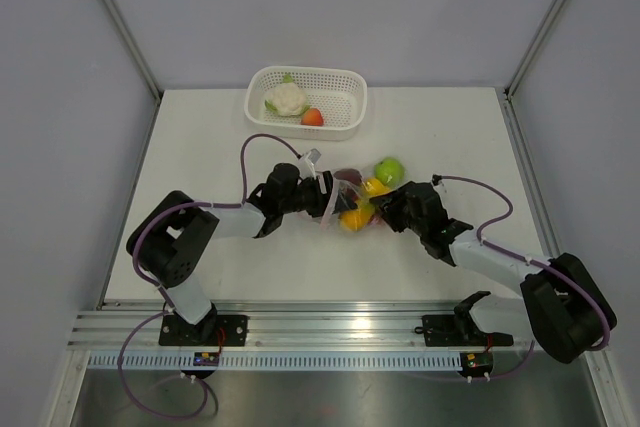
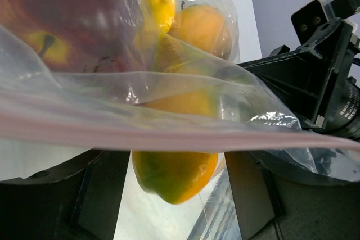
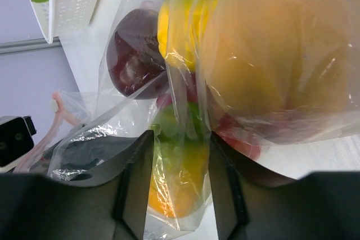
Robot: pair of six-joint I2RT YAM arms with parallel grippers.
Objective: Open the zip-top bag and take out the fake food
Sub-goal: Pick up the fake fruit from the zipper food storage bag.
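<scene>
The zip-top bag (image 1: 350, 202) lies mid-table between my two grippers, with fake food (image 1: 352, 219) inside: yellow, orange and dark red pieces. A green apple (image 1: 389, 169) sits at its far end. My left gripper (image 1: 325, 192) is at the bag's left end. In the left wrist view its jaws stand wide apart, the pink zip strip (image 2: 169, 133) runs across them and a yellow-green piece (image 2: 174, 175) hangs between the fingers. My right gripper (image 3: 181, 189) is closing from the right on a fold of the bag (image 3: 180, 155) with a yellow-orange piece inside it.
A white perforated basket (image 1: 345, 97) stands at the back centre, holding a white cauliflower (image 1: 287, 99) and a small orange-red piece (image 1: 312, 117). Grey walls enclose the table on three sides. An aluminium rail runs along the near edge.
</scene>
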